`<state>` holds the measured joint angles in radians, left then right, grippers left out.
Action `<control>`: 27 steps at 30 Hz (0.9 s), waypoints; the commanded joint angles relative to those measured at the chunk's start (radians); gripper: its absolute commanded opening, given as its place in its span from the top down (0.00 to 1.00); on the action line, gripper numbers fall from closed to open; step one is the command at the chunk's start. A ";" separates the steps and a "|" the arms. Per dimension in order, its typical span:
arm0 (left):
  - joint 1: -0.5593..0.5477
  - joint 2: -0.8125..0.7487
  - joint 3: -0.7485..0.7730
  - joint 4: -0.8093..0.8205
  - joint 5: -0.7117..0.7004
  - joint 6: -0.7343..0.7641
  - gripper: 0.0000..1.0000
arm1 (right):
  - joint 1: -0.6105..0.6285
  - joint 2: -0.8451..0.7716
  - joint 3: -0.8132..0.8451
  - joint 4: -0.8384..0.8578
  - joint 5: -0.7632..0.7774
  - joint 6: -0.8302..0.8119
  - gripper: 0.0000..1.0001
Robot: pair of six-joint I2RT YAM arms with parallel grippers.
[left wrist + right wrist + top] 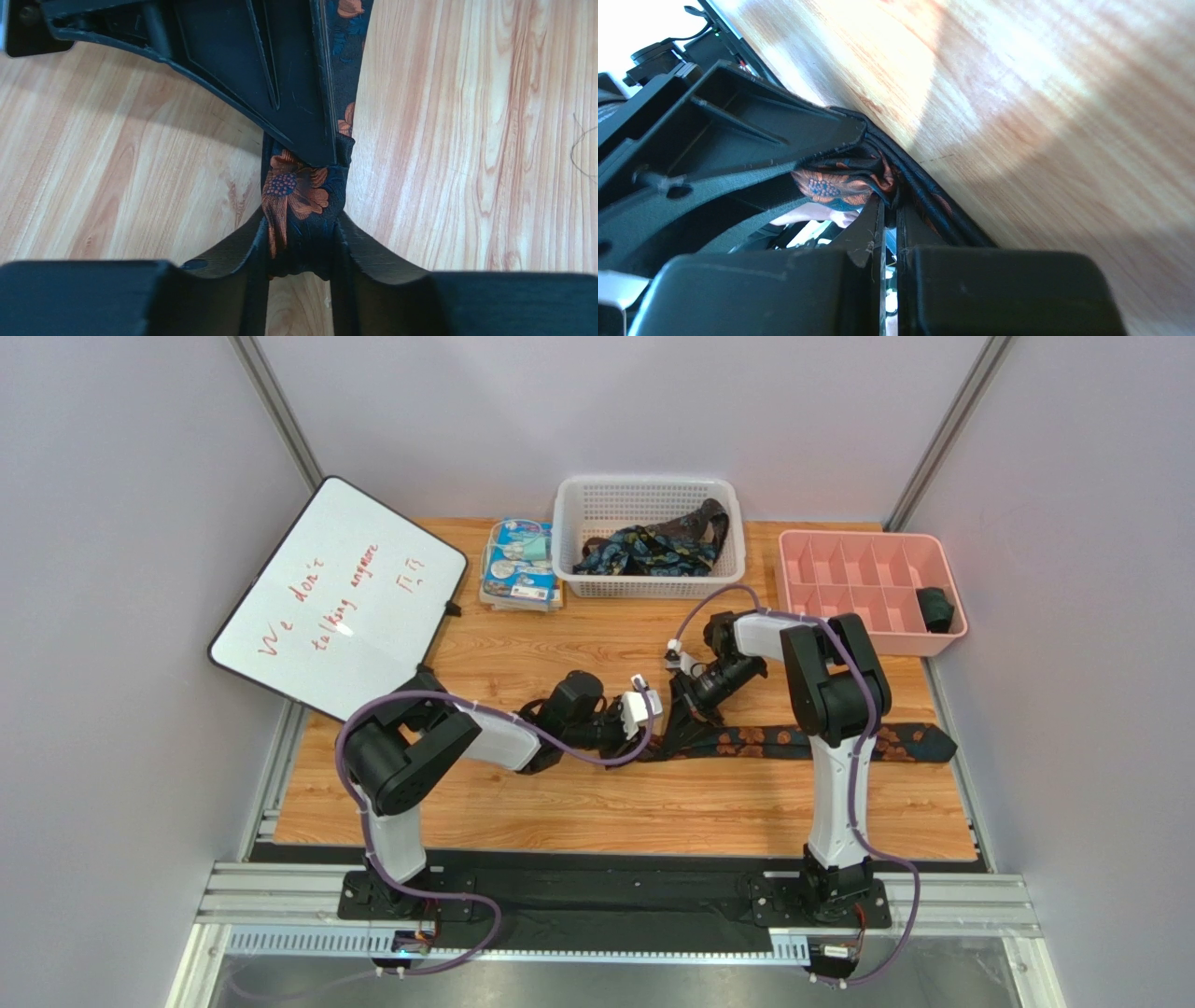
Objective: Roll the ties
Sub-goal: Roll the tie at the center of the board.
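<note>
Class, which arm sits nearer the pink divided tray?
Right. The right arm stands just on the near side of the pink tray; the left arm lies well to its left.

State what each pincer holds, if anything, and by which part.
Both grip the same tie near one end: the left pincer pinches across its bunched width; the right pincer clamps folded fabric right beside it.

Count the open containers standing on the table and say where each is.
2. A white basket at the rear centre holds a heap of ties; a pink divided tray at the rear right holds one dark roll. None appears hidden.
</note>
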<state>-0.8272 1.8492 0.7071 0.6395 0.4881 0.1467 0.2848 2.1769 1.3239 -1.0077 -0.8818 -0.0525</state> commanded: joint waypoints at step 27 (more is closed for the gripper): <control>-0.133 0.140 0.543 -1.163 -0.238 0.261 0.69 | -0.042 -0.098 -0.087 0.004 -0.233 -0.017 0.56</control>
<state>-0.9520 1.9339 1.2598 -0.3809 0.2665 0.4004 0.2169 2.1151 1.2499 -1.0248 -1.0584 -0.0612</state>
